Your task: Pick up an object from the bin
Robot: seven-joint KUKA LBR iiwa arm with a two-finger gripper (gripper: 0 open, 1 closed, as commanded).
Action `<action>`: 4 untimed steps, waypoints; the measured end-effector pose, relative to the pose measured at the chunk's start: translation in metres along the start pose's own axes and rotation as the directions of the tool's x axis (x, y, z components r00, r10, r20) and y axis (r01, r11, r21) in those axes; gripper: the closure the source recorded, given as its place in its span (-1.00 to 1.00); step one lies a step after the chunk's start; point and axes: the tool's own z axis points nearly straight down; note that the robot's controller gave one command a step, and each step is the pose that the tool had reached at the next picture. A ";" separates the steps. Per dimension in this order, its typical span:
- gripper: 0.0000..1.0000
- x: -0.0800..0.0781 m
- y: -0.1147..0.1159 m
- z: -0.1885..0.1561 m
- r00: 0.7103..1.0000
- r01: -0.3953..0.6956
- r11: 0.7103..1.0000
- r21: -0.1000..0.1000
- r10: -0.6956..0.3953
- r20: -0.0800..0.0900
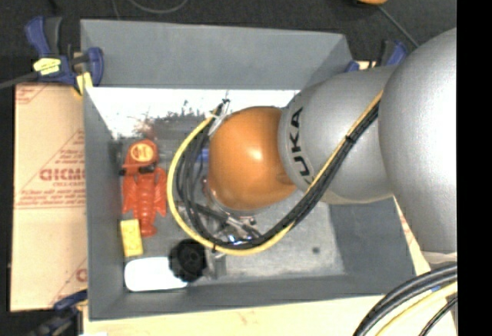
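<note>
The big silver arm (361, 134) comes in from the right of the frame and reaches down into the grey metal bin (215, 58). Its wrist carries a round orange cover (246, 154), which stands over the middle of the bin, and a loop of yellow and black cables (181, 173) hangs around the left and lower side of this cover. The gripper (231, 231) is under the cover, where a few metal parts show at its lower edge, low over the bin floor; if it is wide or narrow I cannot tell, and no thing is seen inside it. The thing nearest to it is a black round piece (187, 259), like a knob, which lies in the lower left part of the bin, just beside the cable loop. This black piece touches the right end of a flat white oval thing (150, 274) along the lower wall. Above them, near the left wall, an orange toy figure (144, 188) lies with its head toward the top of the frame, and a small yellow block (131, 237) lies at its lower end, touching it. The floor in the lower right of the bin is bare grey with small dark spots.
</note>
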 end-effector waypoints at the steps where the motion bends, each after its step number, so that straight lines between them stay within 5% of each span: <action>1: -1.00 0.008 0.001 -0.003 0.988 -0.155 0.988 -0.001 0.155 0.000; 2: -1.00 0.008 0.000 0.036 0.978 0.208 0.978 0.001 -0.208 0.002; 3: 1.00 0.007 0.005 0.056 0.948 0.319 0.948 0.005 -0.319 0.012; 4: 1.00 0.007 0.005 0.056 0.948 0.319 0.948 0.005 -0.319 0.012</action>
